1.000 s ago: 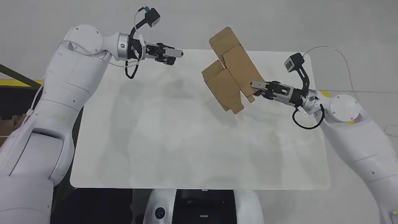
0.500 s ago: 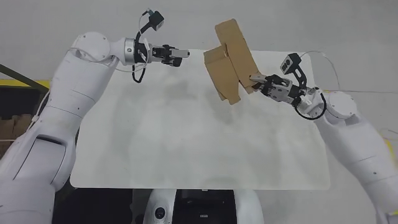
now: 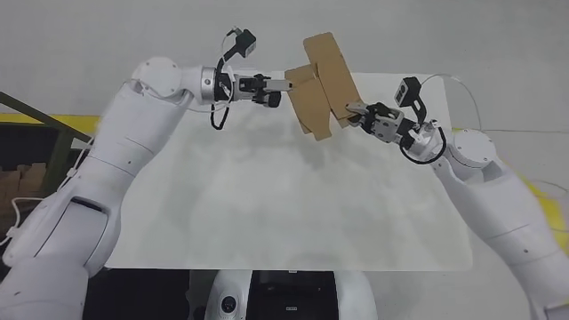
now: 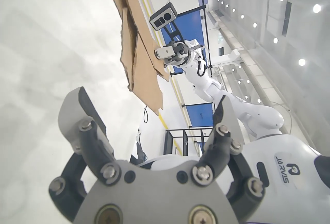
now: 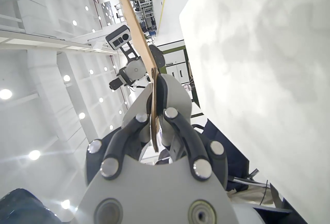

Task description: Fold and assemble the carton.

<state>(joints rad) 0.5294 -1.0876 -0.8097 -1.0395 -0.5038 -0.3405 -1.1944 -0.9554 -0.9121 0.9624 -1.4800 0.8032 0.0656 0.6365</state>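
A flat brown carton [image 3: 320,84] hangs in the air above the far edge of the white table [image 3: 267,204], its flaps unfolded. My right gripper [image 3: 354,111] is shut on the carton's lower right corner; in the right wrist view the cardboard edge [image 5: 134,21] runs between the pinched fingers [image 5: 165,91]. My left gripper [image 3: 286,85] is open, level with the carton's left edge and just short of it. In the left wrist view the carton [image 4: 136,55] hangs beyond the spread fingers [image 4: 85,111], with the right gripper [image 4: 165,53] clamped on its far side.
The white table spreads bare below both arms. Its far edge lies under the carton.
The left arm has swung right, bringing its open gripper up to the carton's left edge. The right arm moved the carton slightly left.
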